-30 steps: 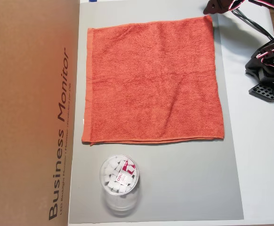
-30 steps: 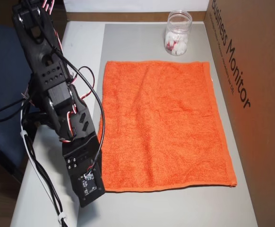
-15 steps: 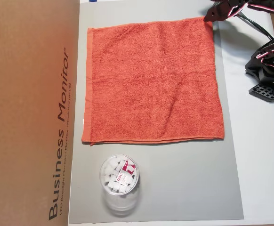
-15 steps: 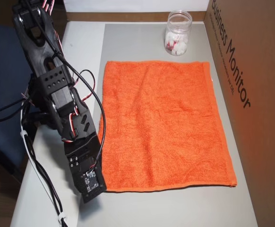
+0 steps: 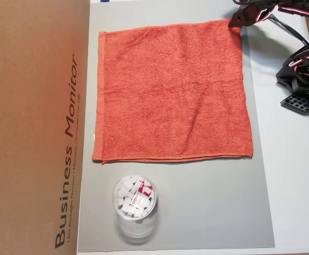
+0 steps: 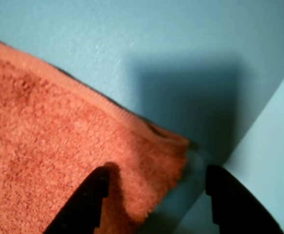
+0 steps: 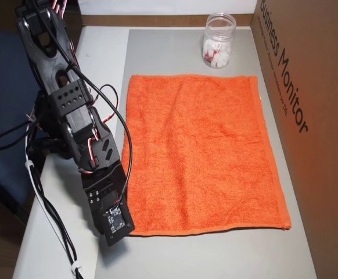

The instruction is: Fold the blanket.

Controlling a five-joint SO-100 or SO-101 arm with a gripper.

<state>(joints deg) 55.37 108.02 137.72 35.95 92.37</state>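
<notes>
Grey matting [image 5: 197, 212] is covered by the orange-red terry towel [image 5: 173, 90], spread flat between a cardboard monitor box [image 5: 32, 127] and the arm. At one towel corner [image 6: 173, 146] the gripper [image 6: 154, 187] is seen with fingers spread apart, straddling it, nothing clamped. A clear plastic jar [image 5: 135, 204] stands just beside the towel's edge.

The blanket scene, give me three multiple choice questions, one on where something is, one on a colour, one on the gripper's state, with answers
1. In the overhead view showing the arm, where is the clear jar relative to the blanket?
A. On top of it
B. Beyond its far edge, apart from it
C. Under it

2. What colour is the blanket?
A. Blue
B. Orange-red
C. White

3. In the wrist view, how does the gripper stand?
A. Open, straddling a blanket corner
B. Shut on the jar
C. Shut, far from the blanket

Answers: 1 B, grey mat shows between them. 2 B, all views show it. 3 A, both dark fingers flank the corner with a gap.
</notes>
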